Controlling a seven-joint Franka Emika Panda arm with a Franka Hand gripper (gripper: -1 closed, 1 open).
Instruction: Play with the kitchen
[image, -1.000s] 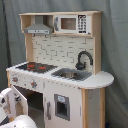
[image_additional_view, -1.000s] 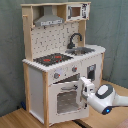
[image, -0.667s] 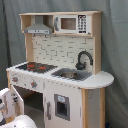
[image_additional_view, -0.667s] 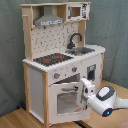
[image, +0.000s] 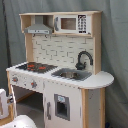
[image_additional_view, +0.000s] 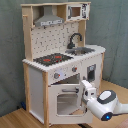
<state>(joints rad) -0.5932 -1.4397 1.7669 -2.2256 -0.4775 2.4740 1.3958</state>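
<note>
In the second exterior view, the arm reaches in from the lower right and its gripper (image_additional_view: 88, 91) sits right at the windowed oven door (image_additional_view: 66, 99) of the kitchen (image_additional_view: 60, 60), near the door's handle; whether the fingers are spread or closed cannot be told. The kitchen stands upright on the wooden floor (image_additional_view: 15, 119) before a grey curtain (image_additional_view: 112, 30), its hob (image_additional_view: 52, 59), sink (image_additional_view: 81, 50) and faucet (image_additional_view: 75, 38) above and behind the gripper.

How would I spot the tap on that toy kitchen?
Find the toy kitchen, white and pale wood. On its countertop, beside the red-ringed hob, sits a sink. The faucet rises behind it: the only black, curved, hook-shaped piece there.
</note>
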